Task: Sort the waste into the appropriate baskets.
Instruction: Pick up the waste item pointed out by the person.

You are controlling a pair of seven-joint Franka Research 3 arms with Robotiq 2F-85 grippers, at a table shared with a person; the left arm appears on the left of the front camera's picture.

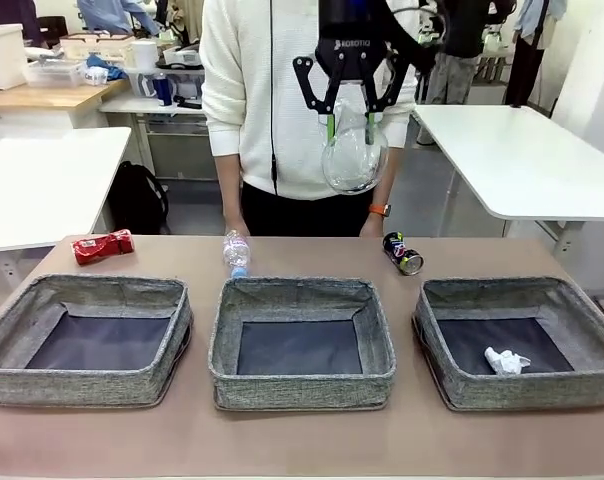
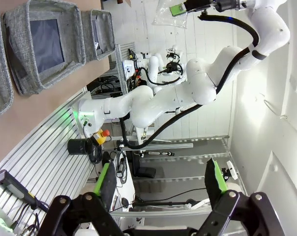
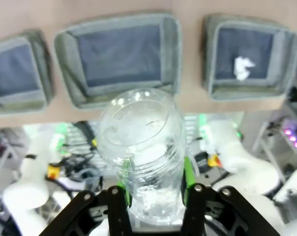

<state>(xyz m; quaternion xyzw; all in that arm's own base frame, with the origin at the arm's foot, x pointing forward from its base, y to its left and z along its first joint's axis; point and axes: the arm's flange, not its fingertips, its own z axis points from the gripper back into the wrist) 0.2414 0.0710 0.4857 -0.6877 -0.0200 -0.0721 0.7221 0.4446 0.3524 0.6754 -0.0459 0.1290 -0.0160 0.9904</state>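
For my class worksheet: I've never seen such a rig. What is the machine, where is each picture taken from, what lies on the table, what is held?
Two white robot arms face a person across a table. One picture looks across from the robot's side; the other two come from wrist cameras. The right gripper, raised high, is shut on a clear plastic cup. The left gripper is open and empty. Three grey baskets stand in a row; a paper wad lies in the right one. Beyond them lie a red can, a small bottle and a dark can.

White table left (image 1: 42, 180), white table right (image 1: 522, 160), black backpack (image 1: 139, 197) on grey floor (image 1: 437, 205), cluttered wooden bench (image 1: 42, 97) behind
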